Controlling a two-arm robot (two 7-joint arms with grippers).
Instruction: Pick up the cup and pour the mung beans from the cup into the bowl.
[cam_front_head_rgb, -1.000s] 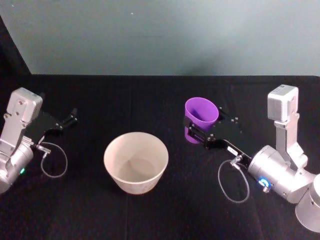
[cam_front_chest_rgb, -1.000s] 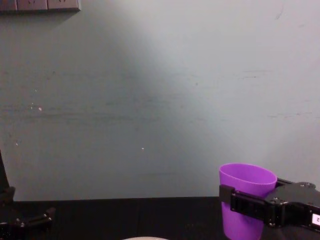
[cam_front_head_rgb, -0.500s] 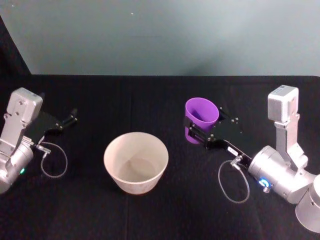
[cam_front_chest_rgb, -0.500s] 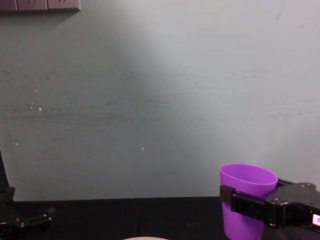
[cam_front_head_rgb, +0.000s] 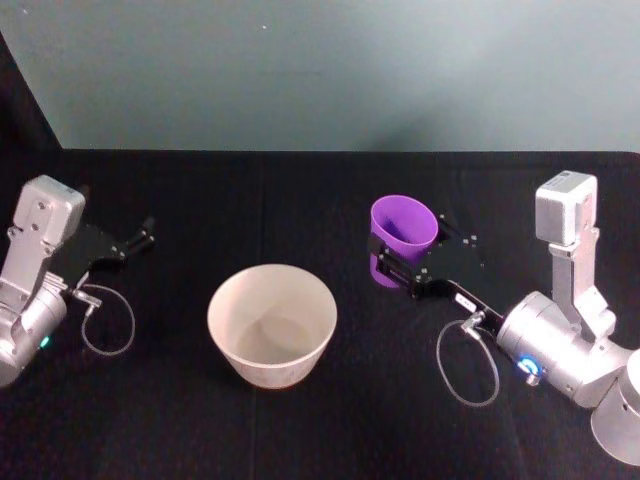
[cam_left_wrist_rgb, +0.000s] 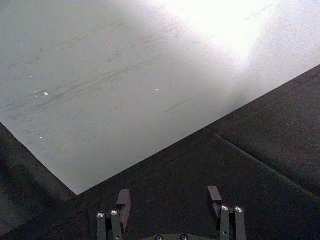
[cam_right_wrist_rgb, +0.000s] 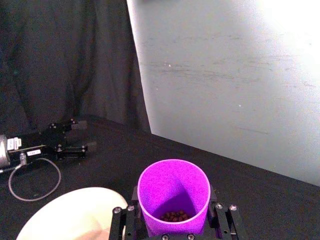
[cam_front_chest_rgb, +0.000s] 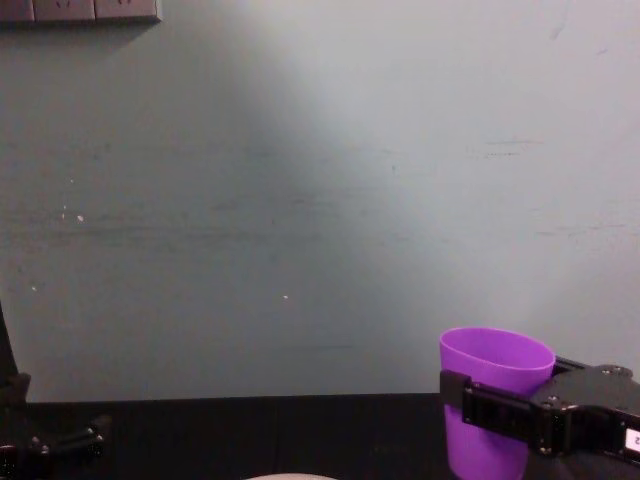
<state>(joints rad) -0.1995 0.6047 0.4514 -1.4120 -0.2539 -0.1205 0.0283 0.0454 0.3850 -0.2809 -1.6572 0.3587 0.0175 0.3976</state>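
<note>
The purple cup (cam_front_head_rgb: 402, 232) stands upright to the right of the bowl, and my right gripper (cam_front_head_rgb: 395, 262) is shut on its upper wall. Dark mung beans (cam_right_wrist_rgb: 174, 216) lie at the bottom of the cup (cam_right_wrist_rgb: 173, 196). From the chest the cup (cam_front_chest_rgb: 494, 400) shows at the lower right in the black jaws. The pale bowl (cam_front_head_rgb: 271, 324) sits at the table's middle, to the left of the cup; its rim (cam_right_wrist_rgb: 75, 212) shows in the right wrist view. My left gripper (cam_front_head_rgb: 144, 236) rests open at the far left, its fingers (cam_left_wrist_rgb: 123, 202) apart over bare cloth.
A black cloth (cam_front_head_rgb: 300, 190) covers the table up to a grey wall (cam_front_head_rgb: 330, 70). Loose cable loops hang by both wrists (cam_front_head_rgb: 108, 320) (cam_front_head_rgb: 465, 365). Free room lies between the bowl and the cup and in front of the bowl.
The right gripper holds the cup as before. The left arm has not moved.
</note>
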